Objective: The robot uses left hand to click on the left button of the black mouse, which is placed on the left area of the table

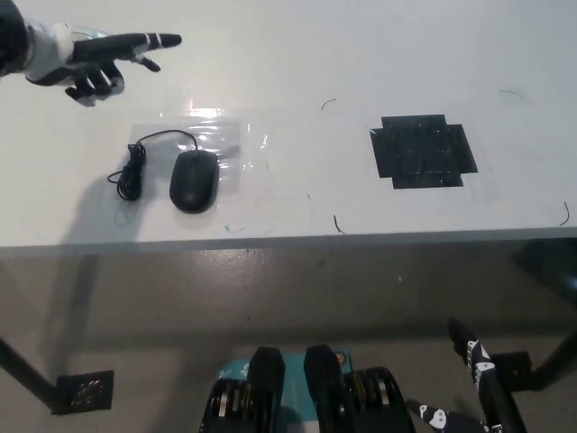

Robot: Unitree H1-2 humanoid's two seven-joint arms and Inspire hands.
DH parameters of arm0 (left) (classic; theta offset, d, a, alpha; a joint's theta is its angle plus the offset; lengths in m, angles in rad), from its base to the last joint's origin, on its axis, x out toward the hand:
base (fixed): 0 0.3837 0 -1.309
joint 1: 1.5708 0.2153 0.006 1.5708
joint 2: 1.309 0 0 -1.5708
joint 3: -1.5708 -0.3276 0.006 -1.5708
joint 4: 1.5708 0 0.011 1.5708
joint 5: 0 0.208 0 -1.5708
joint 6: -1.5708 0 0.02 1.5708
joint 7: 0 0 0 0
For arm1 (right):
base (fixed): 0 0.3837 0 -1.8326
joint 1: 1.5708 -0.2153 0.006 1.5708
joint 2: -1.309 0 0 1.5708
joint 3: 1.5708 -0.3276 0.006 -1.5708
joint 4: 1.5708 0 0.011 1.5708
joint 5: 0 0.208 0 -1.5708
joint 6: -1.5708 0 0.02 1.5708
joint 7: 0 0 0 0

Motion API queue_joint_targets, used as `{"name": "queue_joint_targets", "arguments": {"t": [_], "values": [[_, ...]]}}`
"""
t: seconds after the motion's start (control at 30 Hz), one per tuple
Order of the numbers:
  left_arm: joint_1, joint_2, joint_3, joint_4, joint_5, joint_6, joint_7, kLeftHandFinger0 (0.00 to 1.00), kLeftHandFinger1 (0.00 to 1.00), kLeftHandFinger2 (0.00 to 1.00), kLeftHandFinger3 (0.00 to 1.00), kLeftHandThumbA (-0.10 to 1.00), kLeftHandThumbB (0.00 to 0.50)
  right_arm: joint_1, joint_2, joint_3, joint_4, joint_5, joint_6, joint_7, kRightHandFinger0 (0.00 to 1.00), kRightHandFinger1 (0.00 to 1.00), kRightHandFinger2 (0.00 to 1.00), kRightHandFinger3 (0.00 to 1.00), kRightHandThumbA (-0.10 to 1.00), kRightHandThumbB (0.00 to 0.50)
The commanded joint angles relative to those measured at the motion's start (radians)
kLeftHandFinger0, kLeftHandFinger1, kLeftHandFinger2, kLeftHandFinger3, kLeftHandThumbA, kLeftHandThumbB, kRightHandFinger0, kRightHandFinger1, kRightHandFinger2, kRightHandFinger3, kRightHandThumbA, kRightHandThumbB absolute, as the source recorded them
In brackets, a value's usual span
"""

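A black mouse [194, 180] lies on the left part of the white table [297, 54], its coiled cable [133, 167] trailing off to its left. My left hand [90, 59] hovers above the table at the upper left, well beyond the mouse and apart from it. One finger points right and the others are curled under; it holds nothing. At the bottom right corner, below the table edge, a small part of my black right hand [482, 379] shows, too little to read its fingers.
A patch of black tape [421, 151] is stuck on the right part of the table. A clear shiny film [212, 135] lies under and behind the mouse. The table's front edge [288, 242] runs across the middle, with floor below.
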Motion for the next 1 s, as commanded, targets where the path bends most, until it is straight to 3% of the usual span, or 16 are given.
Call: {"name": "queue_joint_targets", "arguments": {"t": [0.0, 0.07, 0.13, 0.33, 0.4, 0.6, 0.7, 0.9, 0.97], "values": [[-0.073, -0.007, 0.006, 0.054, 0.069, -0.094, -0.053, 0.0, 0.0, 0.25, 1.0, 1.0, 0.297, -0.002, -0.012, -0.003, -0.031, -0.002, -0.04, 0.007, 1.0, 1.0, 1.0, 1.0, 1.0, 0.184], [-0.071, -0.026, 0.015, 0.078, 0.073, -0.054, -0.059, 0.0, 0.0, 0.25, 1.0, 1.0, 0.298, -0.005, -0.013, -0.001, -0.03, -0.006, -0.045, 0.008, 1.0, 1.0, 1.0, 1.0, 1.0, 0.174], [-0.062, -0.031, 0.004, 0.079, 0.103, -0.096, -0.05, 0.0, 0.0, 0.34, 1.0, 1.0, 0.297, -0.005, -0.014, -0.002, -0.033, -0.002, -0.04, 0.01, 1.0, 1.0, 1.0, 1.0, 1.0, 0.167], [-0.064, -0.075, -0.009, 0.164, 0.163, -0.13, -0.03, 0.0, 0.0, 0.33, 1.0, 1.0, 0.281, -0.003, -0.017, 0.001, -0.04, -0.011, -0.038, 0.01, 1.0, 1.0, 1.0, 1.0, 1.0, 0.167], [-0.071, -0.089, -0.013, 0.193, 0.184, -0.138, -0.024, 0.0, 0.0, 0.3, 1.0, 1.0, 0.297, -0.003, -0.018, 0.001, -0.042, -0.016, -0.04, 0.007, 1.0, 1.0, 1.0, 1.0, 1.0, 0.166], [-0.099, -0.117, 0.007, 0.3, 0.209, -0.187, -0.014, 0.0, 0.01, 0.36, 1.0, 1.0, 0.305, -0.007, -0.021, 0.001, -0.033, -0.007, -0.045, 0.014, 1.0, 1.0, 1.0, 1.0, 1.0, 0.161], [-0.116, -0.131, 0.02, 0.343, 0.216, -0.19, -0.013, 0.0, 0.0, 0.34, 1.0, 1.0, 0.319, -0.005, -0.02, 0.002, -0.034, -0.005, -0.05, 0.014, 1.0, 1.0, 1.0, 1.0, 1.0, 0.163], [-0.129, -0.152, 0.023, 0.383, 0.243, -0.21, -0.018, 0.0, 0.0, 0.13, 1.0, 1.0, 0.334, -0.007, -0.018, 0.004, -0.033, -0.016, -0.042, 0.008, 1.0, 1.0, 1.0, 1.0, 1.0, 0.166], [-0.127, -0.159, 0.022, 0.393, 0.251, -0.222, -0.009, 0.0, 0.0, 0.16, 1.0, 1.0, 0.34, -0.006, -0.017, 0.006, -0.037, -0.015, -0.036, 0.01, 1.0, 1.0, 1.0, 1.0, 1.0, 0.168]]}}
